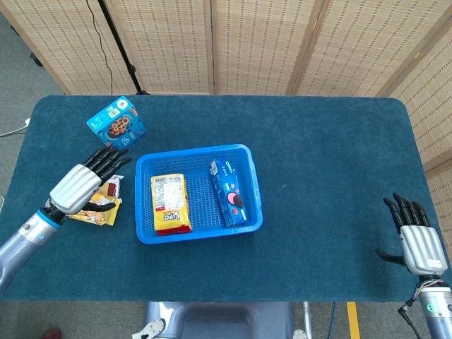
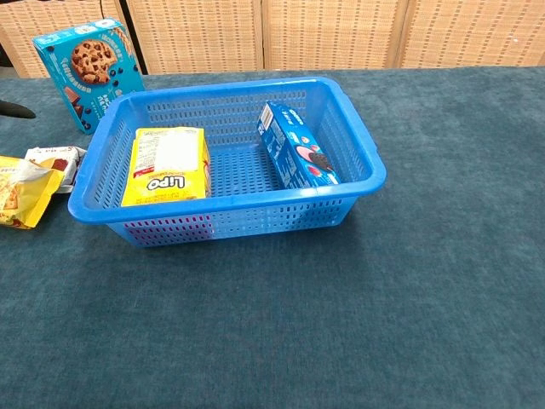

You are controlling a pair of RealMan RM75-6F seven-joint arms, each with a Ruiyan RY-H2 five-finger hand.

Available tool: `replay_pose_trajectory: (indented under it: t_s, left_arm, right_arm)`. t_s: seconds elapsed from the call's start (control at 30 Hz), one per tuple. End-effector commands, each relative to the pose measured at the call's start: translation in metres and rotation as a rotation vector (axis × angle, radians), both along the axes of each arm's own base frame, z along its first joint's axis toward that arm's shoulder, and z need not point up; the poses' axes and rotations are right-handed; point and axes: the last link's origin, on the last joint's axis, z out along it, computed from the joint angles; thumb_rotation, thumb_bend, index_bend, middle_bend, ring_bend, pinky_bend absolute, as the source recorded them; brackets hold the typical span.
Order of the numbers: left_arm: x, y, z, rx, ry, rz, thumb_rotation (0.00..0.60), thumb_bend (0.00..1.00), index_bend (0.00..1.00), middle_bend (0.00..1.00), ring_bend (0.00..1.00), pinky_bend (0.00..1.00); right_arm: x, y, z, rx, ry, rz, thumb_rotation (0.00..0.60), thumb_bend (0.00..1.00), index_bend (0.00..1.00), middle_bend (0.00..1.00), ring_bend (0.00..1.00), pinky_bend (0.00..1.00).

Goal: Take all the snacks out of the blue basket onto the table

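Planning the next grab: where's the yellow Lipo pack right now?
The yellow Lipo pack lies flat in the left half of the blue basket, with the blue cookie box leaning along the right wall.
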Motion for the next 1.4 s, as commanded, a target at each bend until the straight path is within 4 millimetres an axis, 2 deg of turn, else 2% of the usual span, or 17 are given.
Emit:
replay_pose_trajectory:
  t_s: [0.03,0.1,0.33,0.63,0.87,1.2,1.4]
  left_arm:
    - [0.051,0.005,-0.026,-0.03,0.113,-0.097,0.6,0.0,0.0,0.0,0.0,0.08]
    - [0.066,0.006,-0.039,-0.046,0.188,-0.115,0.6,0.0,0.0,0.0,0.0,0.08]
    - [0.093,0.008,-0.066,-0.067,0.335,-0.141,0.6,0.0,0.0,0.0,0.0,0.08]
    - [0.111,0.007,-0.089,-0.043,0.476,-0.186,0.6,0.0,0.0,0.0,0.0,0.1]
    - [0.107,0.007,-0.098,-0.035,0.534,-0.191,0.6,0.0,0.0,0.0,0.0,0.12]
    - [0.088,0.008,-0.106,-0.04,0.563,-0.196,0.6,0.0,0.0,0.0,0.0,0.13]
    - [0.079,0.012,-0.12,-0.059,0.603,-0.212,0.6,0.0,0.0,0.0,0.0,0.13]
  right_arm:
    - [-0.001,0.0,0.001,-0.006,-0.002,-0.004,0.6,0.0,0.0,0.0,0.0,0.0]
    - [-0.002,0.0,0.002,-0.011,-0.004,-0.009,0.6,0.0,0.0,0.0,0.0,0.0]
    - [-0.006,-0.002,0.005,-0.019,-0.01,-0.029,0.6,0.0,0.0,0.0,0.0,0.0]
    - [-0.009,-0.004,0.007,-0.03,-0.005,-0.04,0.6,0.0,0.0,0.0,0.0,0.0]
    - [-0.01,-0.005,0.009,-0.042,-0.01,-0.046,0.6,0.0,0.0,0.0,0.0,0.0]
    - [-0.01,-0.006,0.009,-0.055,0.004,-0.046,0.6,0.0,0.0,0.0,0.0,0.0]
    - [-0.009,-0.006,0.007,-0.053,0.004,-0.051,0.6,0.0,0.0,0.0,0.0,0.0]
